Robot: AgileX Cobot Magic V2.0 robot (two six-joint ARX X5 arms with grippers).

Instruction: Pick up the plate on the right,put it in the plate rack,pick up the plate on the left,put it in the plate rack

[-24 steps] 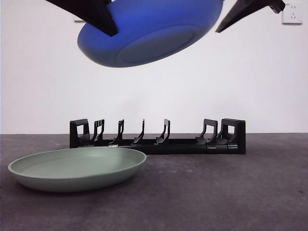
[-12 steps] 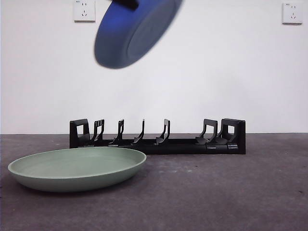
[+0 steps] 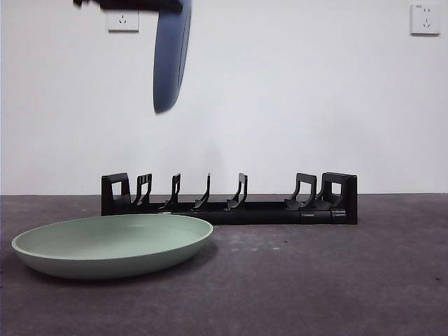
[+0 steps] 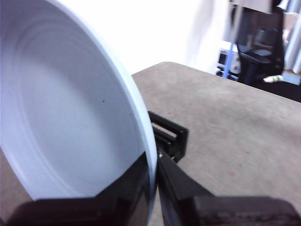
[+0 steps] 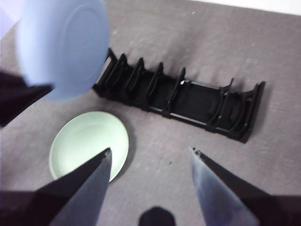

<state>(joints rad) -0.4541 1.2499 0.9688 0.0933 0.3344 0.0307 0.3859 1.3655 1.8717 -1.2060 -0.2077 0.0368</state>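
Observation:
A blue plate [image 3: 170, 56] hangs upright, edge-on, high above the left end of the plate rack [image 3: 231, 203]. My left gripper [image 4: 153, 162] is shut on the blue plate's [image 4: 61, 117] rim, and in the front view it shows only as a dark tip [image 3: 140, 4] at the top. A green plate [image 3: 112, 245] lies flat on the table in front of the rack's left half. My right gripper [image 5: 150, 150] is open and empty, high above the table, looking down on the rack [image 5: 188, 101], the green plate [image 5: 89, 143] and the blue plate [image 5: 63, 47].
Two wall sockets [image 3: 122, 17] [image 3: 425, 19] sit on the white wall behind. The left wrist view shows the table's far edge and dark furniture [image 4: 258, 52] beyond it. All the rack's slots stand bare.
The blue plate has turned from nearly flat to upright and shifted left. The dark jaw seen to the right of it a second ago has left the front view.

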